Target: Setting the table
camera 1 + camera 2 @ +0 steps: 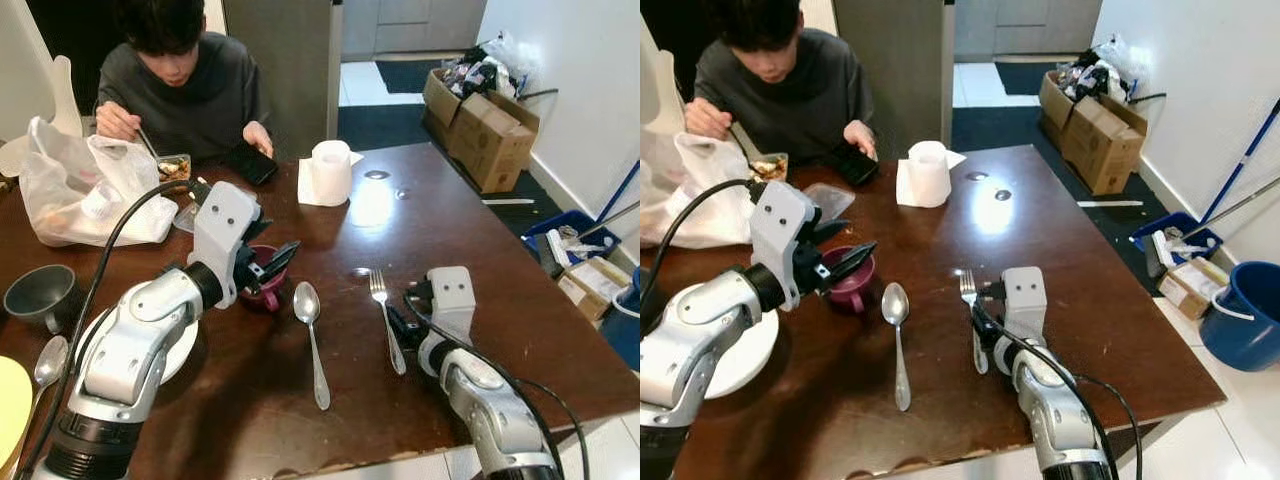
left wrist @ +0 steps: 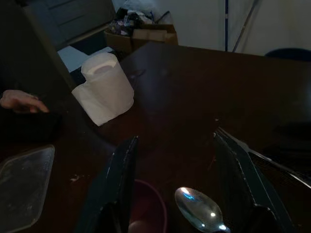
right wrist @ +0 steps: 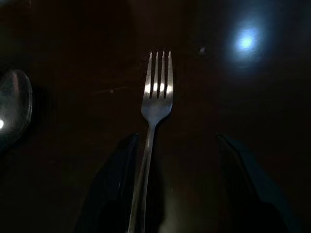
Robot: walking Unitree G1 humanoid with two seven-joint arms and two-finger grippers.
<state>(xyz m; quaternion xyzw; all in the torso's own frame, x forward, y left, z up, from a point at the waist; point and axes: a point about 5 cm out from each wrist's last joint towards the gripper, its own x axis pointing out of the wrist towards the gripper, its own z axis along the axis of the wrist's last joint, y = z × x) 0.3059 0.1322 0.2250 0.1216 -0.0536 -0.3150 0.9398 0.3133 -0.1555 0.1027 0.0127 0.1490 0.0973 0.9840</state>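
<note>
A silver fork (image 1: 384,318) and a silver spoon (image 1: 311,335) lie side by side on the dark wooden table (image 1: 440,200). Left of the spoon stands a purple cup (image 1: 268,291), with a white plate (image 1: 181,352) further left. My left gripper (image 1: 278,246) hovers open just above the cup; in its wrist view the cup rim (image 2: 148,201) sits under one finger and the spoon bowl (image 2: 201,212) lies between the fingers. My right gripper (image 1: 403,312) rests low at the fork's handle, open, and the handle (image 3: 146,165) runs between its fingers, close to one of them.
A person (image 1: 185,85) eats at the far side of the table. A paper roll (image 1: 331,172), a plastic bag (image 1: 80,190), a grey cup (image 1: 40,295), a second spoon (image 1: 48,364) and a yellow plate (image 1: 10,405) are also here. Cardboard boxes (image 1: 485,125) stand on the floor at the right.
</note>
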